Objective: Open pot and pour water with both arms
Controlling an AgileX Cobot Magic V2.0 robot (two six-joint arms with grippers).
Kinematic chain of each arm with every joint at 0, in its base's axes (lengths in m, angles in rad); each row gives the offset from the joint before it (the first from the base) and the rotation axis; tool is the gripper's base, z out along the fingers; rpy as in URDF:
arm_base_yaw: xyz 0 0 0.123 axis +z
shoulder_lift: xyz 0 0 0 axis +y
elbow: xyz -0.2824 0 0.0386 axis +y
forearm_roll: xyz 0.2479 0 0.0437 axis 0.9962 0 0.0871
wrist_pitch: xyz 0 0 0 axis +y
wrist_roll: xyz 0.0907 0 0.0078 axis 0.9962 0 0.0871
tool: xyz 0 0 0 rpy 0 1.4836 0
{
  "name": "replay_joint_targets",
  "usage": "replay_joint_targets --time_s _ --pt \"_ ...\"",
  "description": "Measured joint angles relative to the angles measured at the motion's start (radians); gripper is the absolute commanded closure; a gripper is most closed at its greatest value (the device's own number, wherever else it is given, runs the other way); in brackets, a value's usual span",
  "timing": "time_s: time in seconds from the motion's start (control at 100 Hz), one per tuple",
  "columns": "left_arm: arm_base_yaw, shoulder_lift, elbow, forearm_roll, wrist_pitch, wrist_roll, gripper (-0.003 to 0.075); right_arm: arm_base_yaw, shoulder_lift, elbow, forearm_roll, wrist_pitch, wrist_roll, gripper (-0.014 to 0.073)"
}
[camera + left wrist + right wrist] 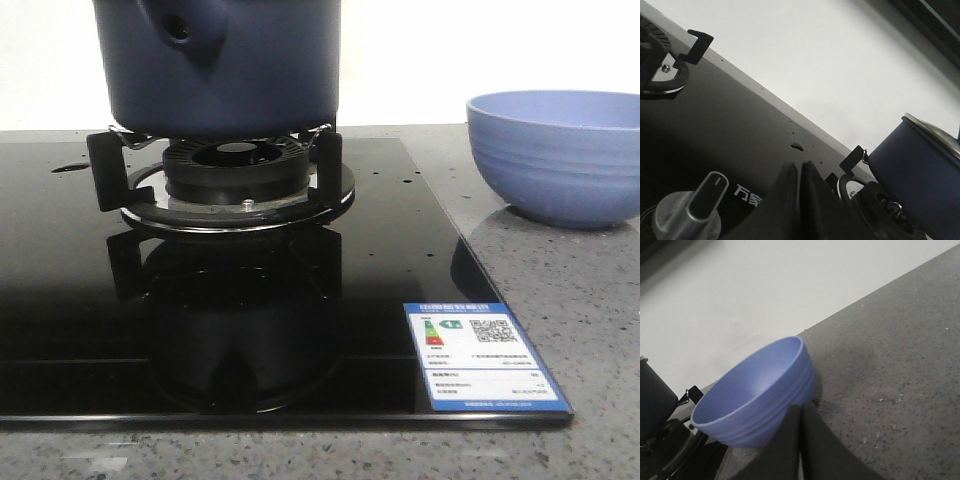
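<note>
The dark navy pot (pixel 225 60) stands on the burner's black supports, its stubby socket with a round hole (pixel 178 30) facing me. In the left wrist view the pot (pixel 920 175) carries a glass lid with a metal rim (pixel 935 132). My left gripper (pixel 801 165) is shut and empty, above the black glass hob, apart from the pot. My right gripper (pixel 801 407) is shut and empty, just in front of the periwinkle ribbed bowl (pixel 757 392). The pot's edge (pixel 652 400) shows beside the bowl. Neither gripper shows in the front view.
The bowl (pixel 560 155) sits on the grey speckled counter (pixel 590 300) right of the black glass hob (pixel 80 290). A burner ring (pixel 238 175) lies under the pot. A control knob (pixel 695 205) and a second burner (pixel 660 70) are on the hob. A white wall is behind.
</note>
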Motion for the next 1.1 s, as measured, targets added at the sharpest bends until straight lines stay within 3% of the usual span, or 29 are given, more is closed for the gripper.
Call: replay_joint_targets --time_s 0.12,0.24,0.55,0.69,0.8,0.95,1.02,1.1 --pt "0.000 0.000 -0.007 -0.001 0.004 0.000 0.0741 0.000 0.000 -0.016 0.012 0.058 0.000 0.0655" --pt "0.000 0.030 -0.099 0.068 0.099 0.021 0.0741 0.000 0.028 -0.101 -0.010 0.132 -0.015 0.0655" --pt "0.000 0.305 -0.486 0.146 0.426 0.343 0.0740 0.006 0.388 -0.448 -0.097 0.417 -0.211 0.0655" --pt "-0.030 0.365 -0.546 0.144 0.468 0.385 0.0715 0.035 0.496 -0.531 -0.101 0.451 -0.258 0.0639" --pt "-0.087 0.377 -0.556 0.142 0.480 0.427 0.0597 0.067 0.540 -0.569 -0.104 0.479 -0.313 0.0491" --pt "-0.156 0.397 -0.556 0.124 0.482 0.447 0.0326 0.097 0.574 -0.607 -0.106 0.501 -0.334 0.0120" --pt "-0.179 0.412 -0.556 0.096 0.468 0.449 0.0263 0.102 0.581 -0.617 -0.106 0.498 -0.336 0.0070" --pt "-0.202 0.432 -0.556 0.050 0.436 0.475 0.0262 0.104 0.585 -0.628 -0.106 0.495 -0.338 0.0071"
